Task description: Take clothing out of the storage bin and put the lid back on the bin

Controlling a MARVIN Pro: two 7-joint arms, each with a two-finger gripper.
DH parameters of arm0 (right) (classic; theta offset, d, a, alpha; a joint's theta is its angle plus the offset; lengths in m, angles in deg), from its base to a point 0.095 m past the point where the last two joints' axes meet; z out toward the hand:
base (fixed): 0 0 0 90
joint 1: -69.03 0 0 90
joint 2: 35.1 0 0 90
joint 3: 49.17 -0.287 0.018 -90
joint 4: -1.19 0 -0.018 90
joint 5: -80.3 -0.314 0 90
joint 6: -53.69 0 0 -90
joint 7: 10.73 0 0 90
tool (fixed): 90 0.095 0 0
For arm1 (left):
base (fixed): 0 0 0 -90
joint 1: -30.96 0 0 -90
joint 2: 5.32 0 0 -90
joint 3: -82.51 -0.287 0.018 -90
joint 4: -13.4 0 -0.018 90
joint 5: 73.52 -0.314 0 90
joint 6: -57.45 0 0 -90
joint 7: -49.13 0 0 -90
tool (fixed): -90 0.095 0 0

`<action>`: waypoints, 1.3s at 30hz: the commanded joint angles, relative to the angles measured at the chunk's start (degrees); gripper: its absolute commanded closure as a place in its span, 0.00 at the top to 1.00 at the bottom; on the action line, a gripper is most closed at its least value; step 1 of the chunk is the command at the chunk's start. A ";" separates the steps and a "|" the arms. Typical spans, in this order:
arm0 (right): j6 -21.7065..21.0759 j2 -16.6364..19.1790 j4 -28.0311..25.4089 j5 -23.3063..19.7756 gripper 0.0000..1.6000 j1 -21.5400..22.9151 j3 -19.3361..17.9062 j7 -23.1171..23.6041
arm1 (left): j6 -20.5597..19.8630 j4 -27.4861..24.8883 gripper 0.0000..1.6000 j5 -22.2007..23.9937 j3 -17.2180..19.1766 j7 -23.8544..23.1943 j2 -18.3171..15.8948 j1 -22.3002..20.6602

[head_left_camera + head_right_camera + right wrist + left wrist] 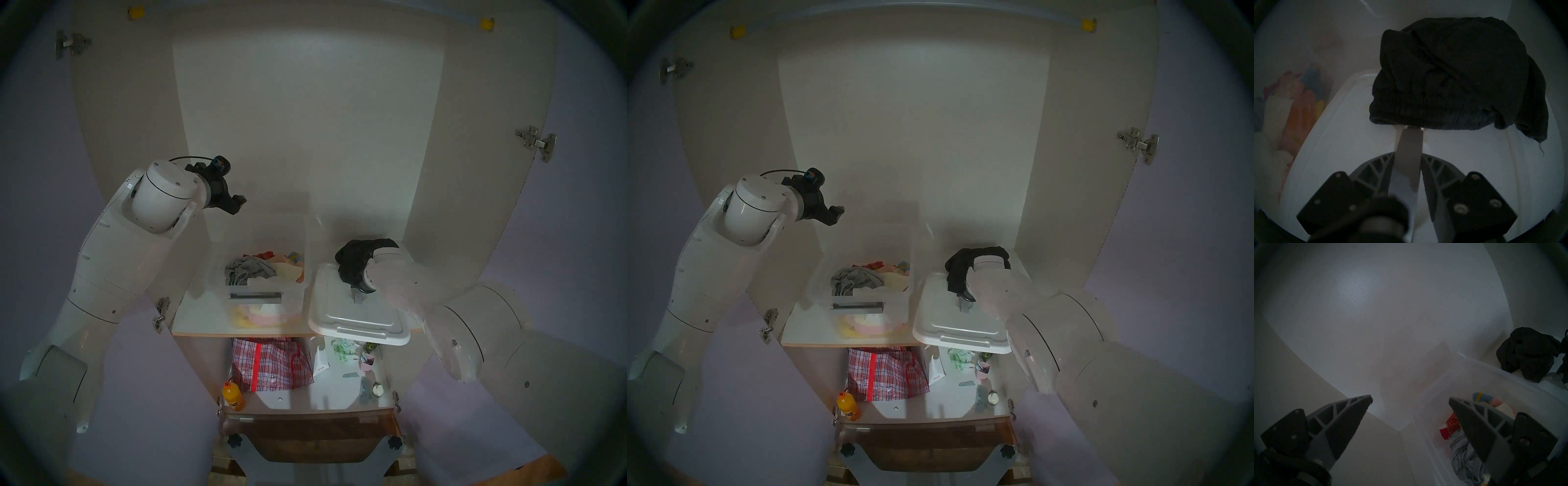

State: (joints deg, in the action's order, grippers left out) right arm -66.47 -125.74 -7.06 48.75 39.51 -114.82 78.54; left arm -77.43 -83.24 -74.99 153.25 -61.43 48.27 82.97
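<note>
The storage bin [256, 296], a clear box with a grey front bar, stands open on the wardrobe shelf, centre-left. The white lid [359, 319] lies to its right, its front edge overhanging the shelf. The black clothing [353, 261] [1457, 73] is heaped on the lid's back part and the shelf behind. My right gripper [1407, 152] is shut on the lid's grey strip handle [1409, 140], just in front of the clothing. My left gripper [237, 203] [1410, 399] hangs open and empty, high above the bin's back left corner.
A grey garment [244, 269] and small red, yellow and cream cloths [288, 264] lie in the bin. On the lower shelf are a red checked bag [271, 363], an orange bottle [233, 395] and small items [366, 363]. Wardrobe side walls close in both sides.
</note>
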 commanded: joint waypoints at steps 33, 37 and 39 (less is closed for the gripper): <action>-6.26 -2.70 -1.69 -5.49 0.41 13.65 -7.97 -3.78 | 0.51 -1.20 1.00 -0.01 0.75 0.15 0.01 -1.73; -6.15 -2.75 -1.84 -5.91 0.40 14.71 -8.67 -4.47 | 0.50 -1.19 1.00 -0.01 0.74 0.16 0.01 -1.72; -6.36 -2.74 -1.83 -6.02 0.40 15.10 -8.88 -4.71 | 0.50 -1.19 1.00 -0.01 0.74 0.16 0.01 -1.71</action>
State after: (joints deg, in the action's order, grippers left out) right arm -73.13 -127.72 -6.91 43.54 50.06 -122.82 74.07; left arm -77.43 -83.24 -74.97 153.22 -61.42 48.26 82.97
